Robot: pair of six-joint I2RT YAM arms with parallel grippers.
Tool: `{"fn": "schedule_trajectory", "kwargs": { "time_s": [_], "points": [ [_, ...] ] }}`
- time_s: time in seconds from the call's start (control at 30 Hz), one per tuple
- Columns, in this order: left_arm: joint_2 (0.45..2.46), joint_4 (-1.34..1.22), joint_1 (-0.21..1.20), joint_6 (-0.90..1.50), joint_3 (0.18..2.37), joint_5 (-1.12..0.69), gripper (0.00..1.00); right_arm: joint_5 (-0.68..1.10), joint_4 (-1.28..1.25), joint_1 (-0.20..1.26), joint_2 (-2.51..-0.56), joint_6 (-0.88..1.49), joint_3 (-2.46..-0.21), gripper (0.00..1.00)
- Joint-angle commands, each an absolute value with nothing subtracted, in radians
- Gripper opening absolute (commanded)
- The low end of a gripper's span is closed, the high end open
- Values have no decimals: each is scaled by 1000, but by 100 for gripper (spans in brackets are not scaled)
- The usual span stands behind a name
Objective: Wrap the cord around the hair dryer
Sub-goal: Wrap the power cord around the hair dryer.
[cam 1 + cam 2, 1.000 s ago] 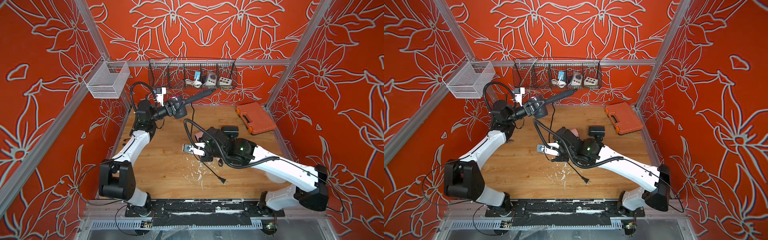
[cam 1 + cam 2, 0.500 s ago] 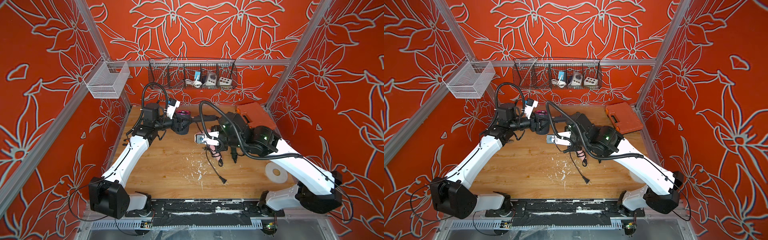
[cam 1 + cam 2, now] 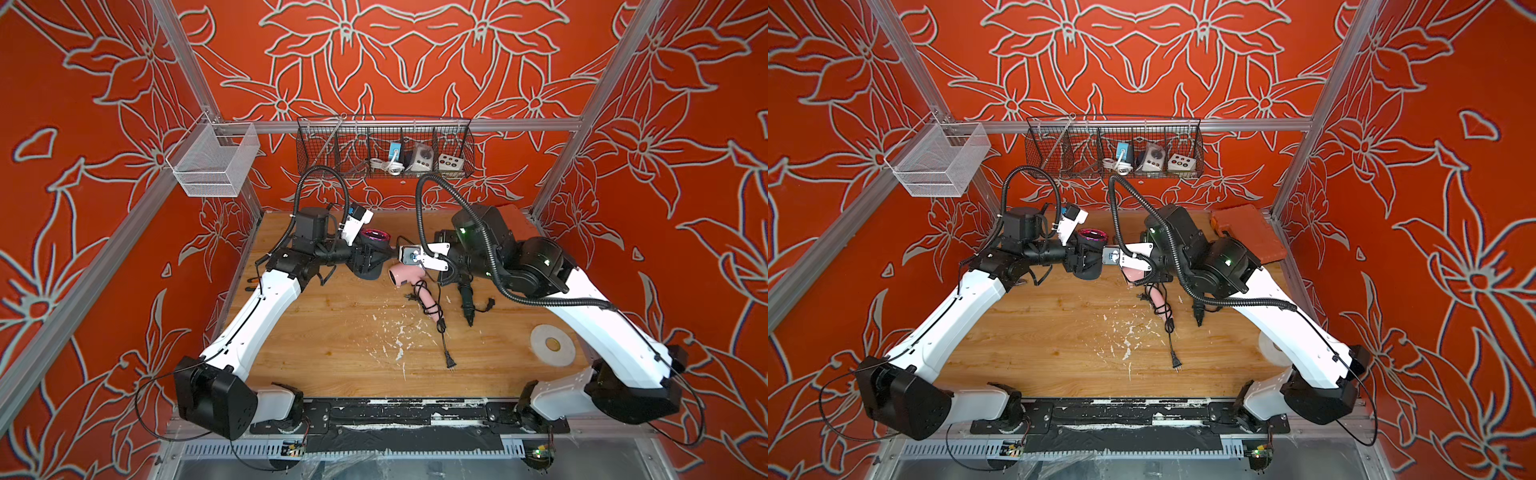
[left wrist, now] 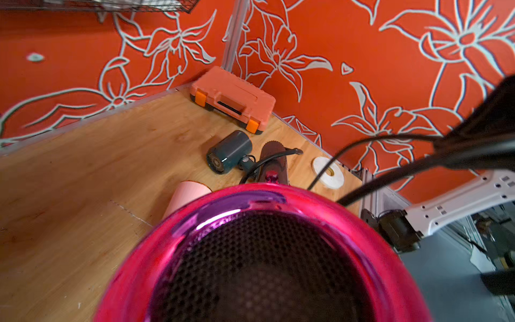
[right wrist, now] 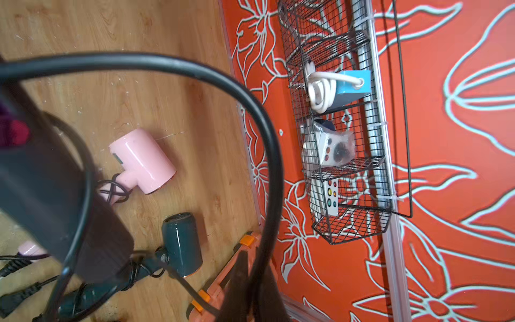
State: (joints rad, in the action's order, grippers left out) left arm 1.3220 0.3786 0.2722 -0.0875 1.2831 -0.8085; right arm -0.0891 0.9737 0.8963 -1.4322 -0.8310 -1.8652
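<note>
Since a second ago, brings the black hair dryer [image 4: 264, 251] down from beside the wire basket [image 3: 384, 145] to the back-centre of the wooden table [image 3: 332, 332], magenta rim up. Clamps its barrel in the left gripper [image 3: 361, 258], jaws part-spread around it. Pinches the cord [image 5: 195, 72] in the tightly closed right gripper [image 5: 248, 284] just beside it. Shows a pink hair dryer [image 5: 142, 160] and a teal hair dryer [image 5: 181, 245] lying near.
</note>
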Motion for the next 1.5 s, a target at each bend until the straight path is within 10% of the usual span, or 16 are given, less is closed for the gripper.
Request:
{"fn": "schedule_trajectory", "kwargs": {
  "time_s": [0.0, 0.5, 1.37, 1.47],
  "points": [
    [1287, 432, 306, -174, 1328, -870, 0, -135, 1010, 845, -1474, -896, -1905, 0],
    [1163, 430, 339, -248, 1349, -629, 0, -60, 972, 644, -1574, -934, -2014, 0],
    [1193, 31, 332, 149, 1274, -1077, 0, 575, 933, 546, -1750, -725, -2008, 0],
    [1202, -144, 290, 298, 1228, -1094, 0, 639, 914, 513, -1727, -689, -1974, 16]
  ]
}}
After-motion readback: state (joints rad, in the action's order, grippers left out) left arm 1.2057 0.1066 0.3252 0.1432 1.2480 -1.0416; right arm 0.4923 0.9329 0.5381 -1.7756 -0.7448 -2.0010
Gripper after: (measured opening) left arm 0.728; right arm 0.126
